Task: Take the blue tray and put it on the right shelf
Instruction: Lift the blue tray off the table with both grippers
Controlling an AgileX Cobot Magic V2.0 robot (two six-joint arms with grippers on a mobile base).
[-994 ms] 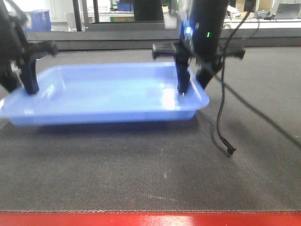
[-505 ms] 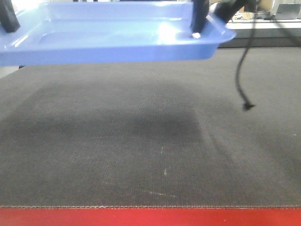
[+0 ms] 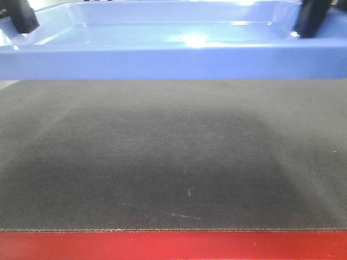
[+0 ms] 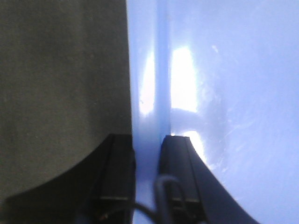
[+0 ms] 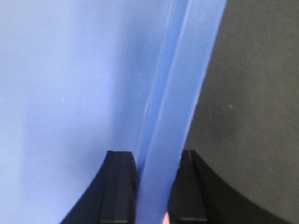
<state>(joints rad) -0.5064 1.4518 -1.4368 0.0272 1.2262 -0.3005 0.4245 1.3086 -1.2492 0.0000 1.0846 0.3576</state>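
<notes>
The blue tray (image 3: 173, 54) hangs in the air across the top of the front view, well above the black mat (image 3: 173, 162). My left gripper (image 4: 147, 147) is shut on the tray's left rim (image 4: 145, 93), one finger outside and one inside. My right gripper (image 5: 156, 161) is shut on the tray's right rim (image 5: 182, 84) the same way. In the front view only one dark finger of each shows, the left gripper's finger (image 3: 21, 16) and the right gripper's finger (image 3: 312, 19), both inside the tray's ends. The right shelf is out of view.
The mat carries the tray's broad shadow (image 3: 162, 146). A red table edge (image 3: 173, 246) runs along the bottom of the front view. The tray blocks everything behind it.
Both grippers have lifted the tray off the mat, then brought it closer to the camera, so it fills the full width. The dangling black cable at right has left the view.
</notes>
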